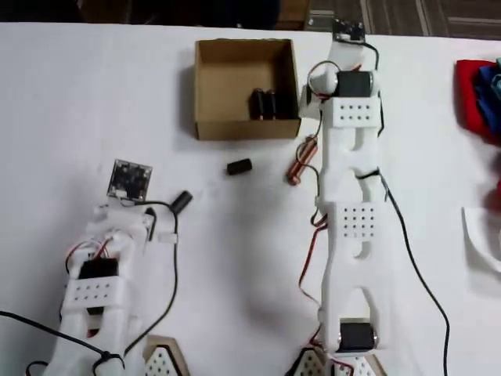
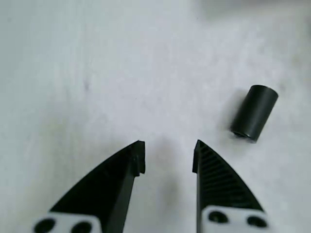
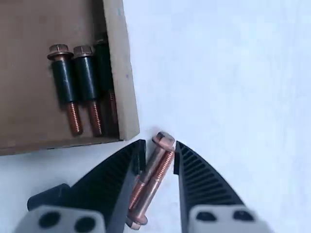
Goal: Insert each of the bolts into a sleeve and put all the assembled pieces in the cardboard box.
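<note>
Ribbed right gripper [image 3: 159, 150], narrowly open, straddles threaded copper bolts [image 3: 154, 174]; left gripper [image 2: 168, 155] gapes empty.

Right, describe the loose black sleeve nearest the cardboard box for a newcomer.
Find the open brown cardboard box at the white table's far side. Just before its near wall lies a short black cylindrical sleeve on its side. It holds no bolt, unlike the boxed sleeves, and the other empty sleeve lies farther off, by the left arm.
</note>
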You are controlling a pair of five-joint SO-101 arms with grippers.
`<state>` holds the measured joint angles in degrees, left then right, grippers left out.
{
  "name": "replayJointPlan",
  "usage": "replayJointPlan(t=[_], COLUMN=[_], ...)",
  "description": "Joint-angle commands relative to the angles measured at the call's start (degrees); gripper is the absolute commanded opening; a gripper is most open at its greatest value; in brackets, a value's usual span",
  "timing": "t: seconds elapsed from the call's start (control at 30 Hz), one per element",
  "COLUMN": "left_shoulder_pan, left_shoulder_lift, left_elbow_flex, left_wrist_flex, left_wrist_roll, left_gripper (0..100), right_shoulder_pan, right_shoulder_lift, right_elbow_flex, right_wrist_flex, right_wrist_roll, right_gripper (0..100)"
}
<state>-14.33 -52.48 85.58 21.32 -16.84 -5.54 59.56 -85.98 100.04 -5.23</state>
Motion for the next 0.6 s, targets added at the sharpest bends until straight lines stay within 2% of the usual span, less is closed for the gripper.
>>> replayJointPlan(t=[0.0, 0.07, 0.17, 0.27, 0.33, 0.47, 0.57], left_shoulder_pan=[0.18, 0.18, 0.09, 0.09, 0.09, -0.26, -0.35], left_shoulder_lift=[0.00, 0.00, 0.00, 0.00, 0.00, 0.00, -0.18], left_elbow_flex=[-0.22, -0.22, -0.22, -0.22, -0.22, -0.31, -0.31], left_wrist_flex=[-0.79, -0.79, -0.70, -0.70, -0.70, -0.70, -0.70], left_wrist_roll=[-0.35, -0.44, -0.62, -0.62, -0.62, -0.62, -0.53], left_gripper=[18, 18, 18, 18, 18, 18, 18], right_shoulder_pan=[-3.65, -5.67, -9.01, -12.26, -14.37, -19.47, -21.67], right_shoulder_lift=[-15.52, -25.54, -41.19, -50.77, -53.05, -52.88, -50.95], right_elbow_flex=[12.66, 26.81, 49.23, 66.11, 74.37, 85.36, 89.23], right_wrist_flex=[1.63, 1.63, 1.10, -7.25, -16.57, -29.58, -35.30], right_wrist_roll=[7.56, 11.08, 11.34, 11.78, 14.68, 30.24, 42.55], right_gripper=[8.4, 8.4, 8.4, 8.4, 8.5, 12.1, 12.9])
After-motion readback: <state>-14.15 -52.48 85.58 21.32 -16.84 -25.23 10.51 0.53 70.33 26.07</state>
